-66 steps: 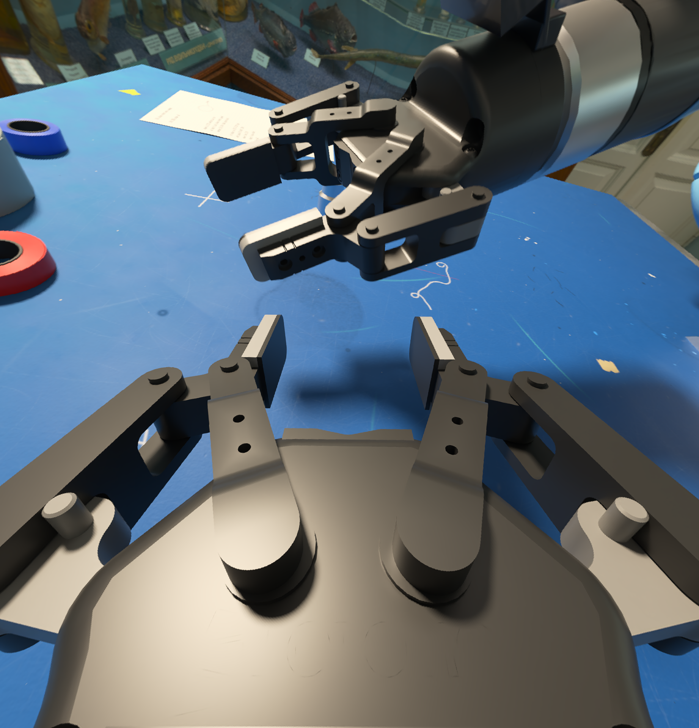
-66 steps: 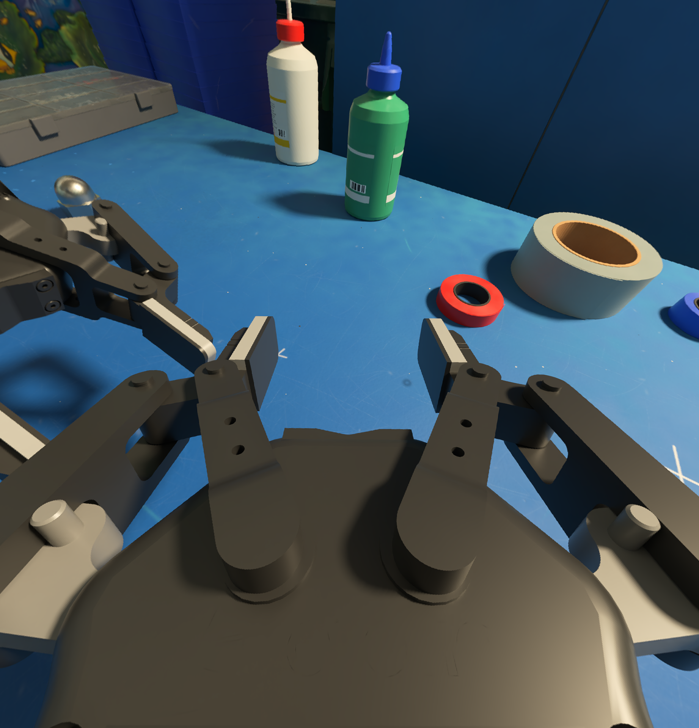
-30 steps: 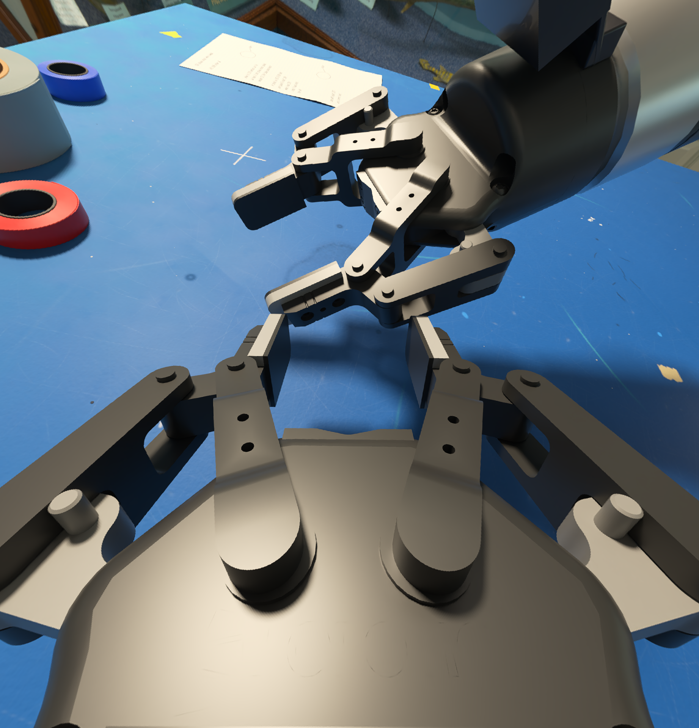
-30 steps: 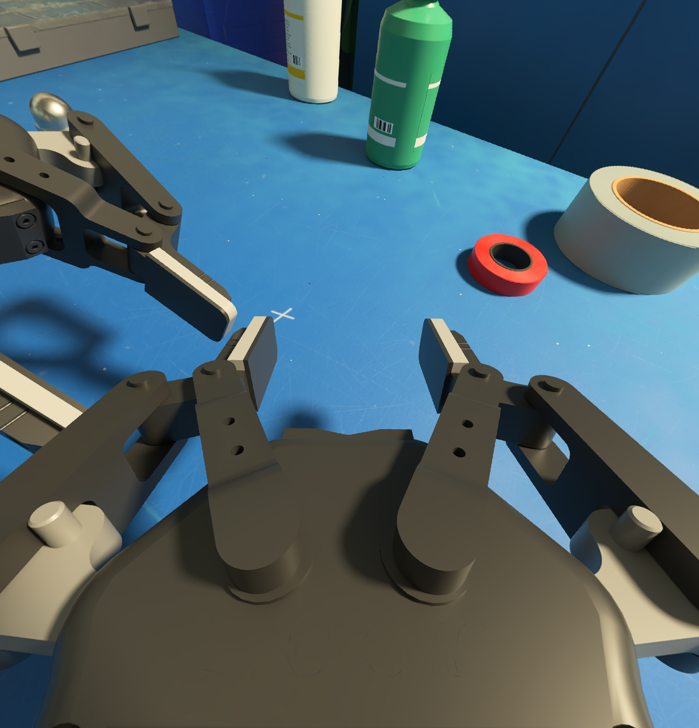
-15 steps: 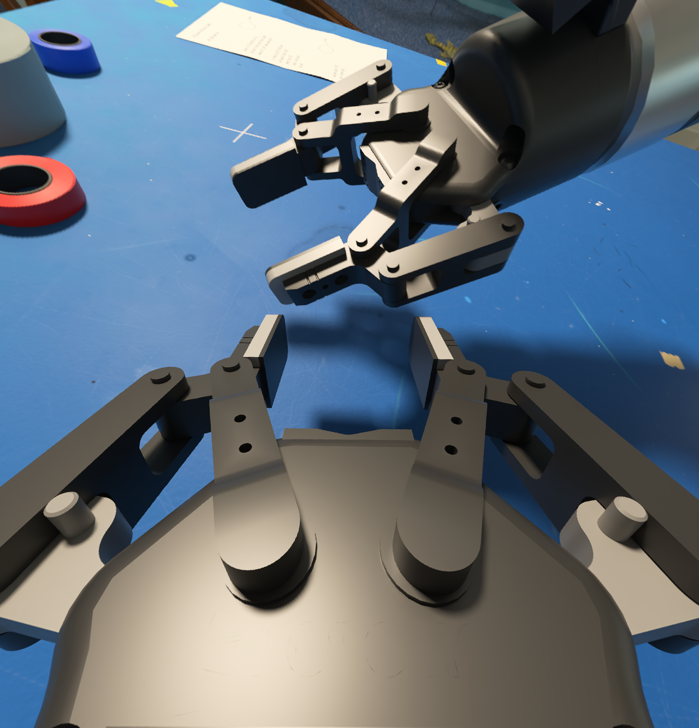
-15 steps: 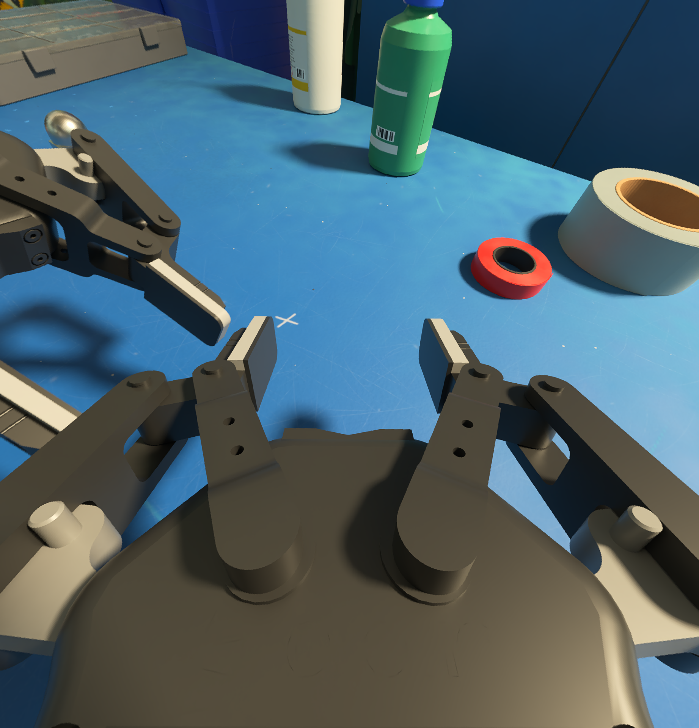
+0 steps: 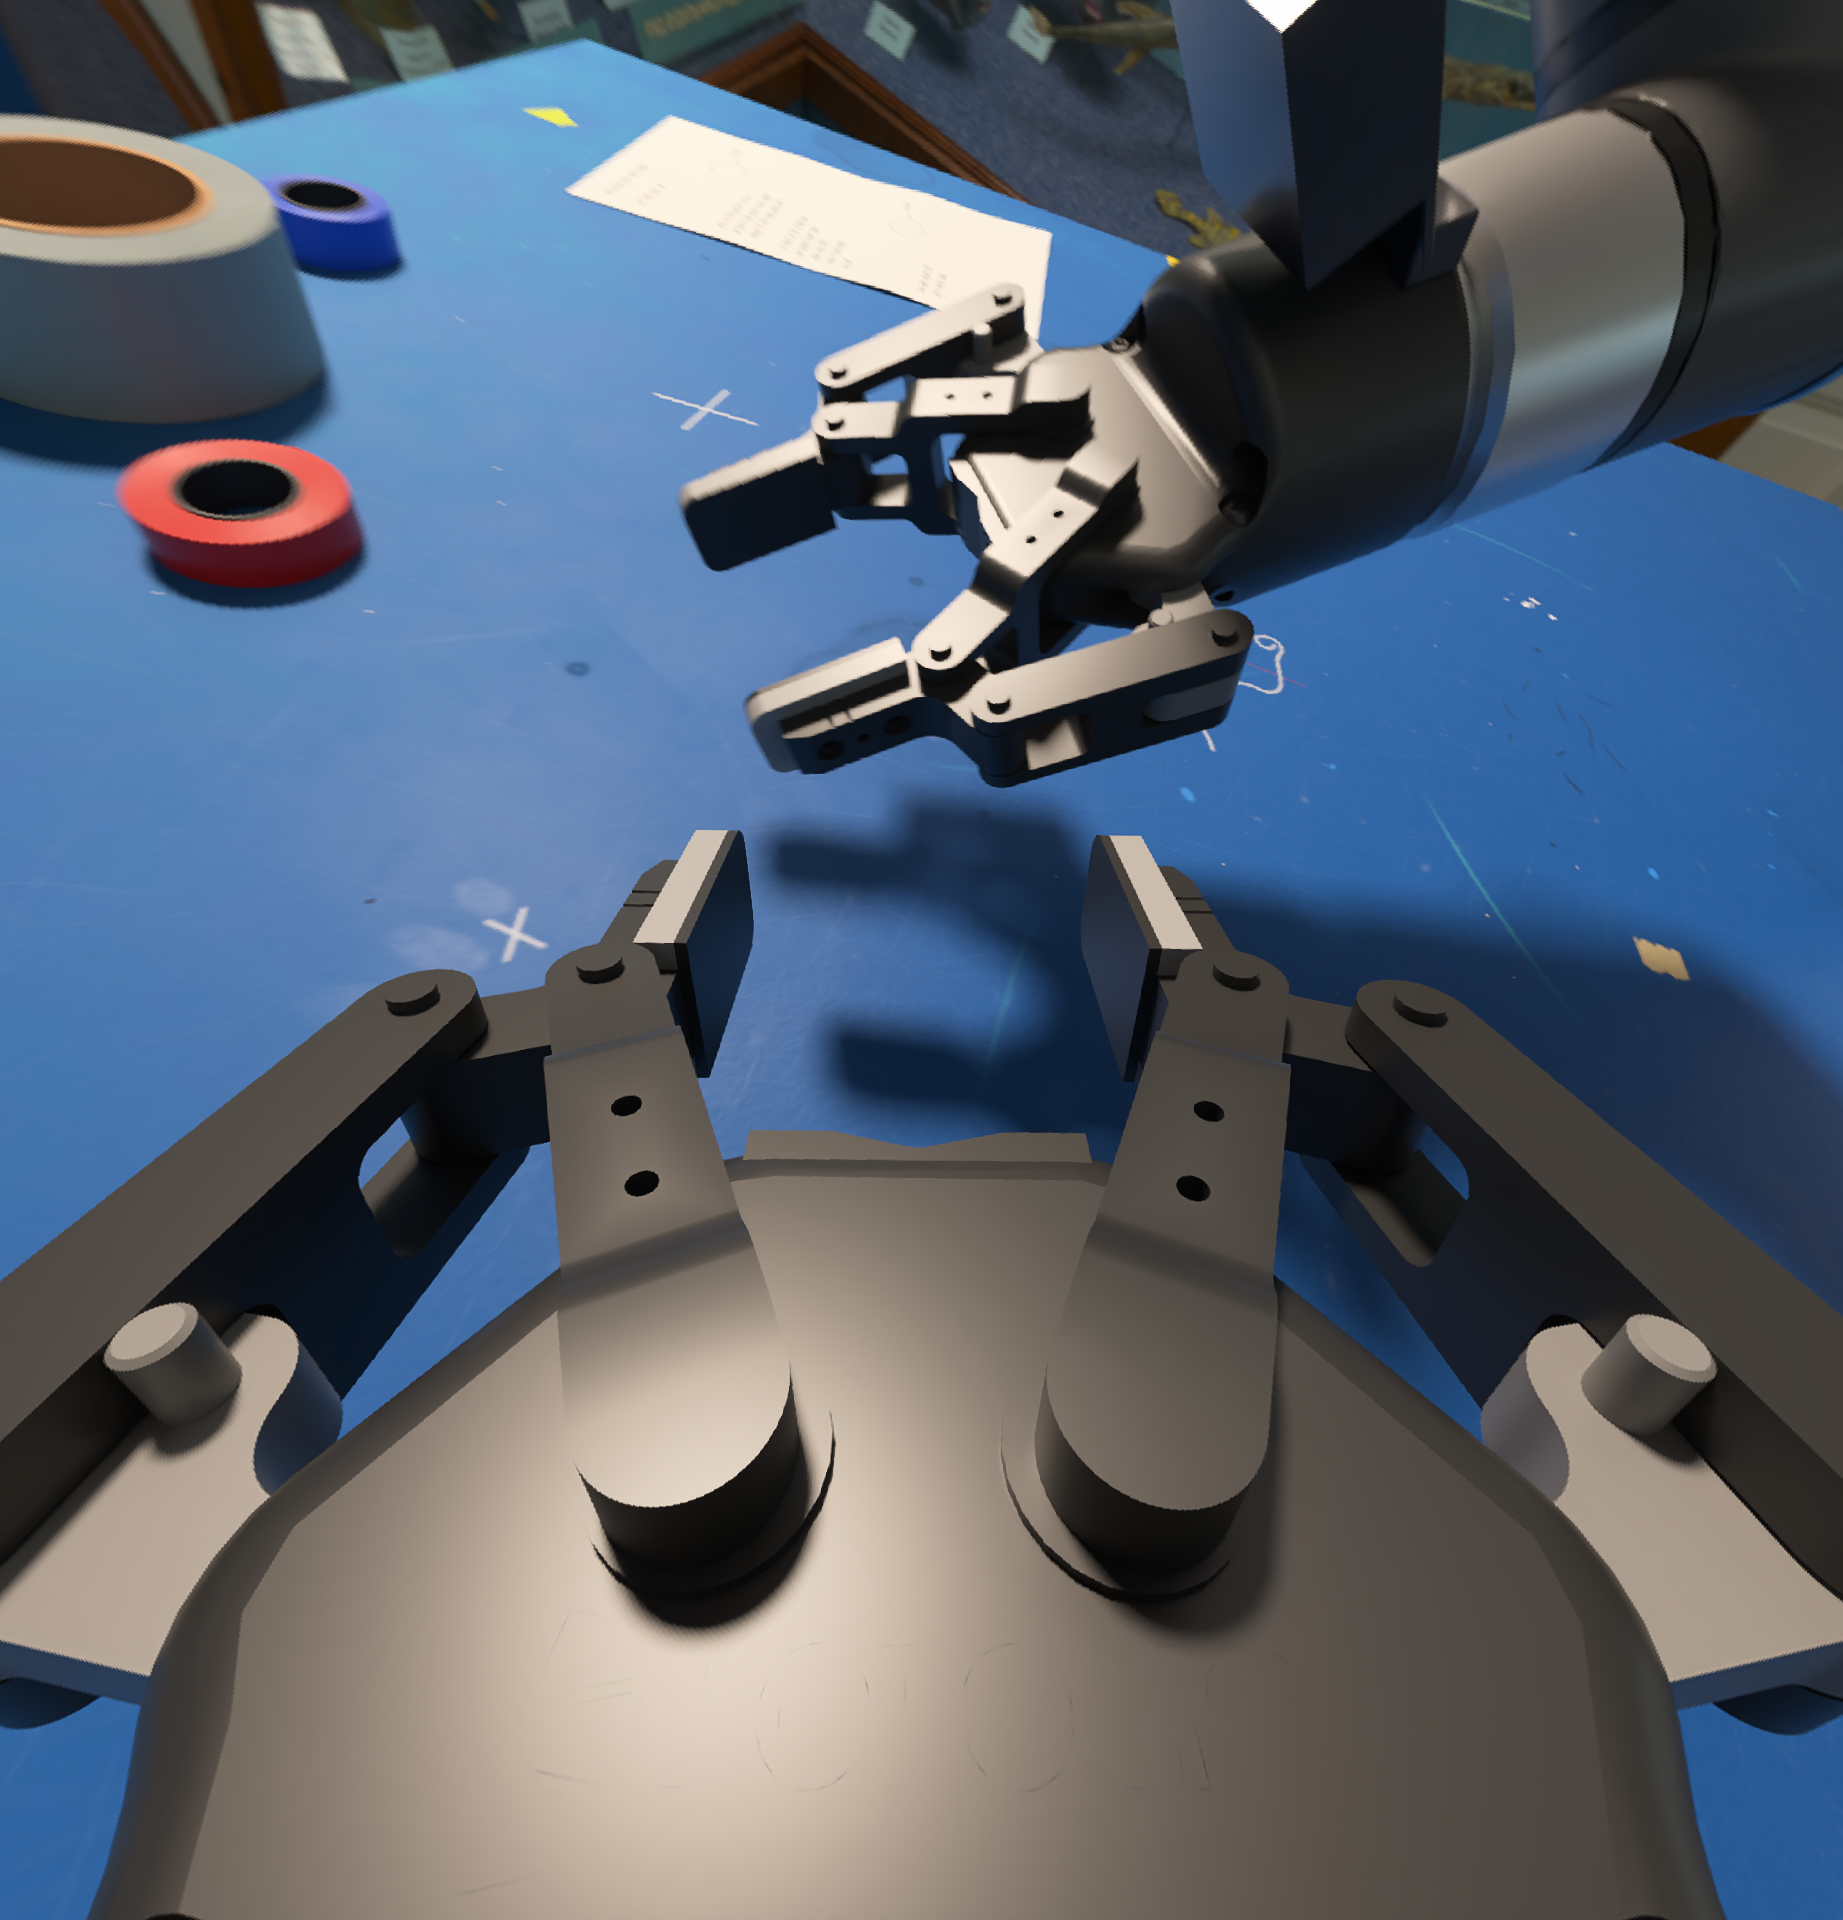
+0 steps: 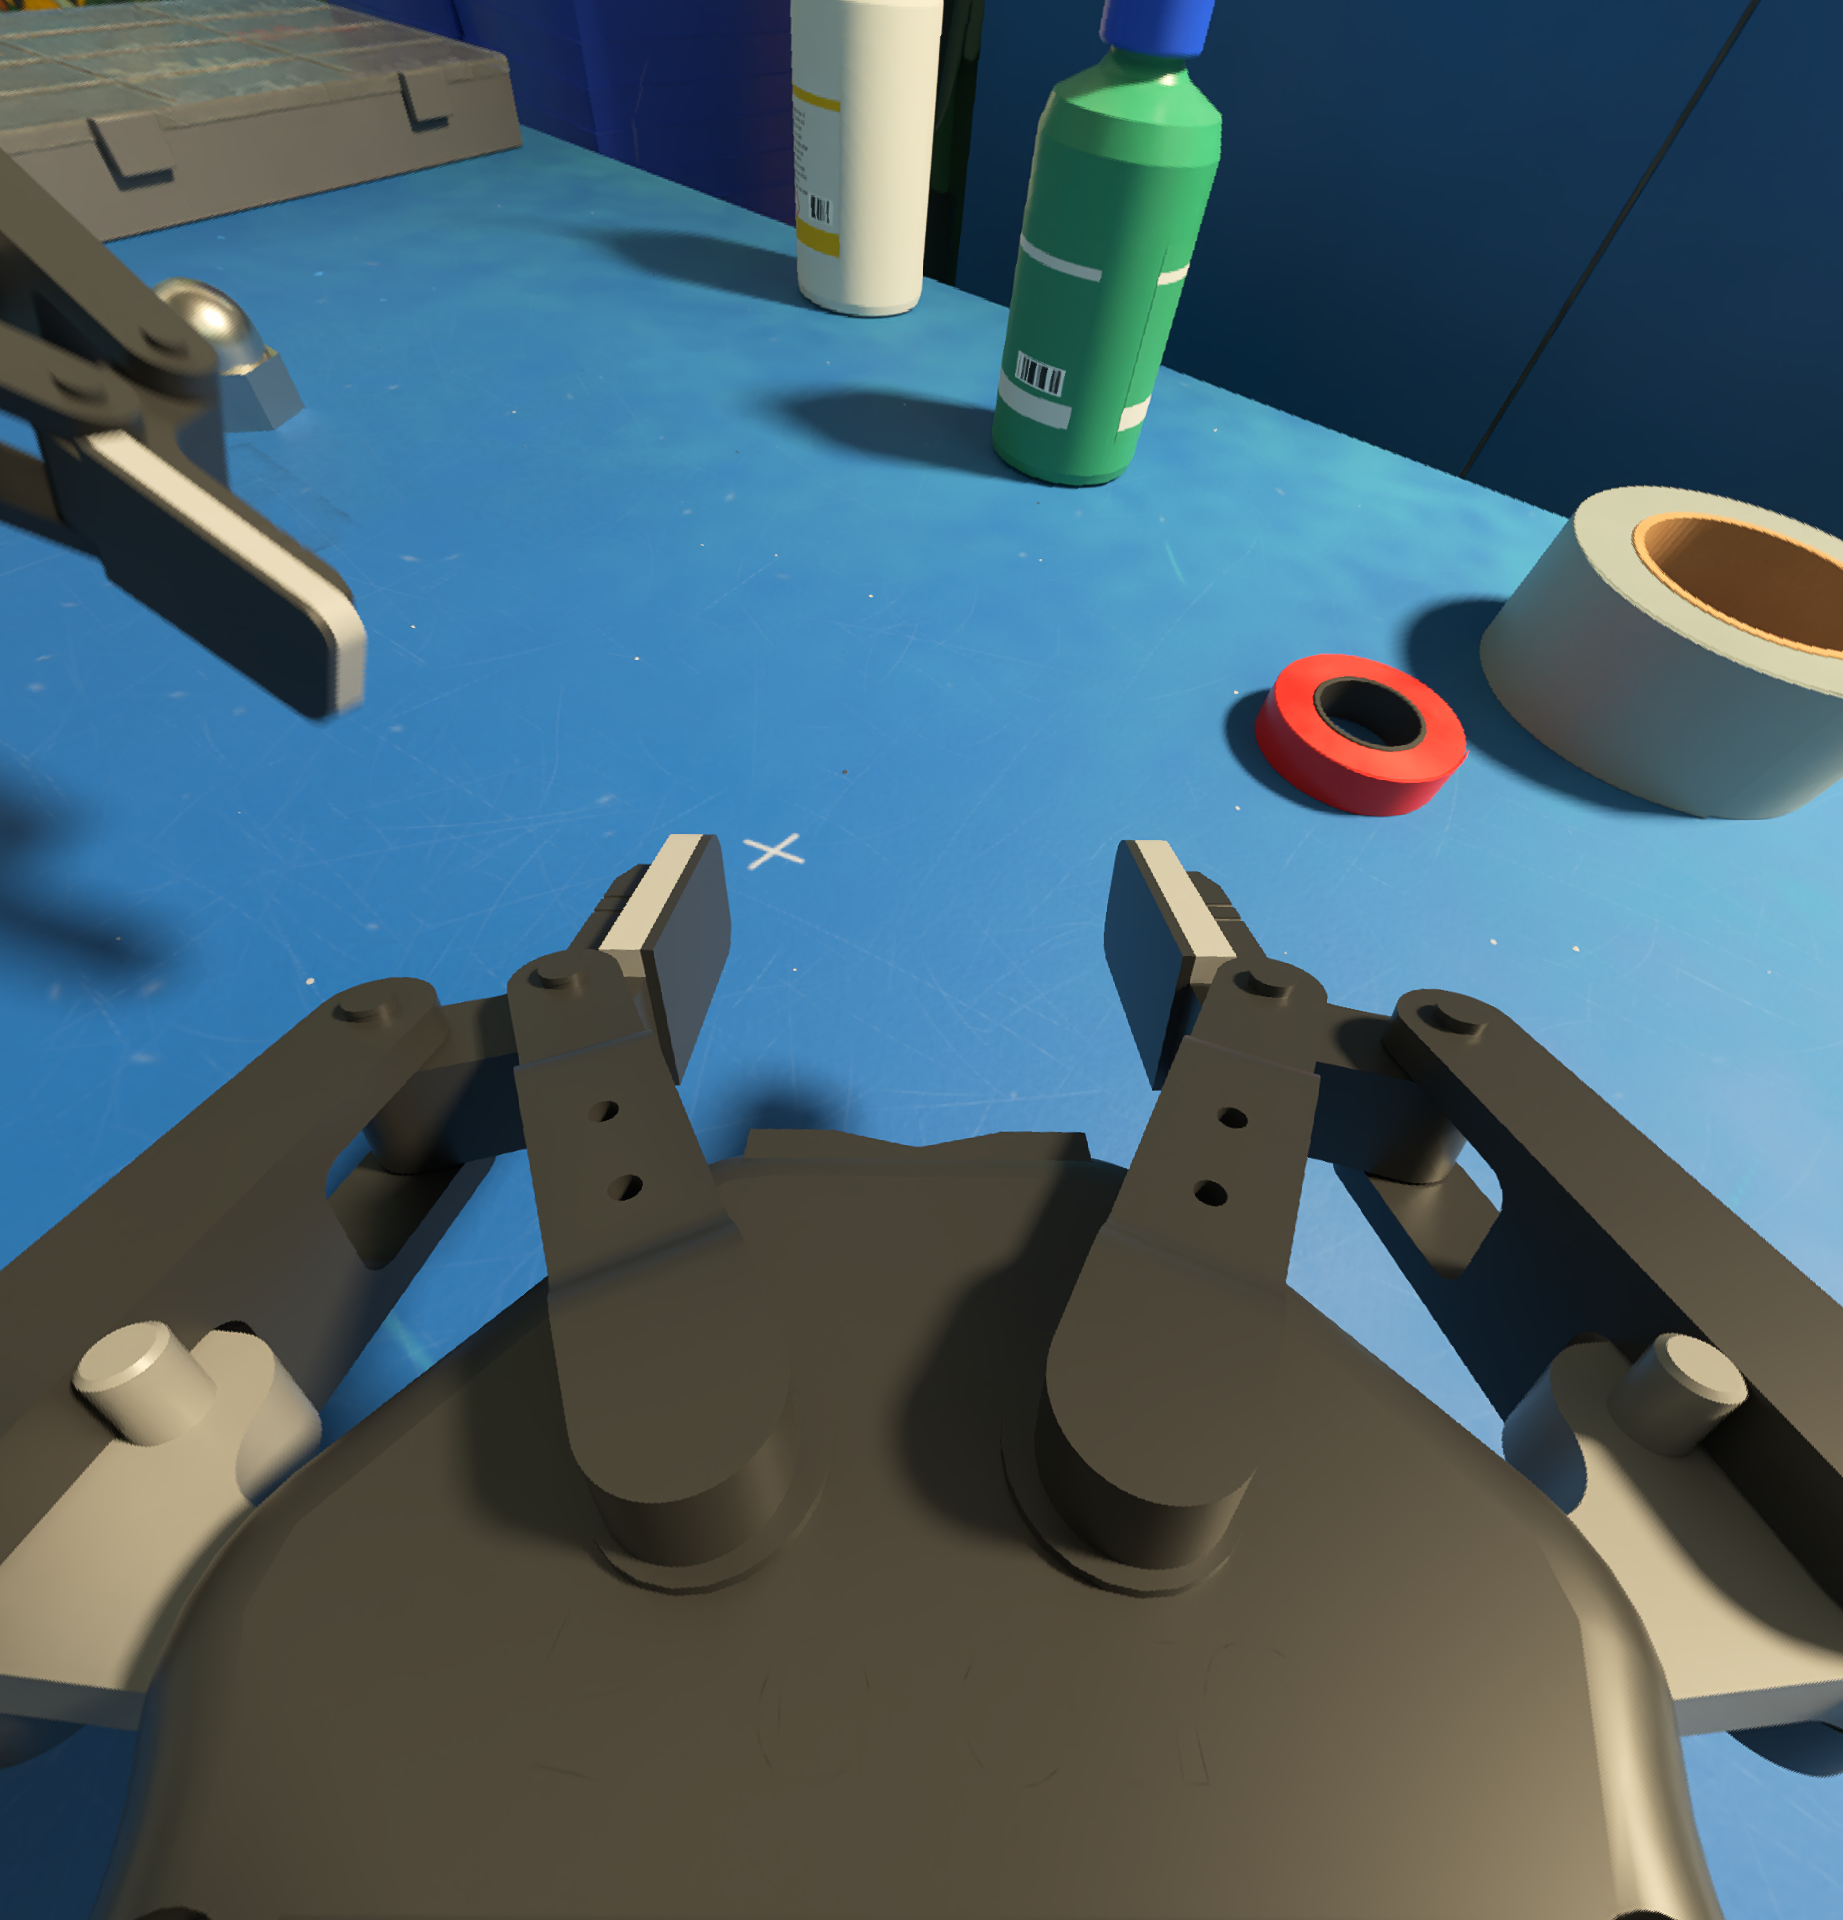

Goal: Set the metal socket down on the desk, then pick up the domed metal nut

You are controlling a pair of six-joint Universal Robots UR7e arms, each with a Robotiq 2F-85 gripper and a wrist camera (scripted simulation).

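Hovering empty, both dark claws, left claw (image 7: 917, 935) and right claw (image 8: 917, 935), gape; the shiny domed metal nut (image 8: 226, 348) sits upper left on the blue surface (image 8: 896, 644); socket unseen; approach squarely

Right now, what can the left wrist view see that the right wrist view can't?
Only the left wrist view shows the white paper sheet and the blue tape roll. Only the right wrist view shows the domed metal nut, the green bottle, the white bottle and the grey case. Both show the red tape roll, the big grey tape roll, the blue desk and both open grippers.
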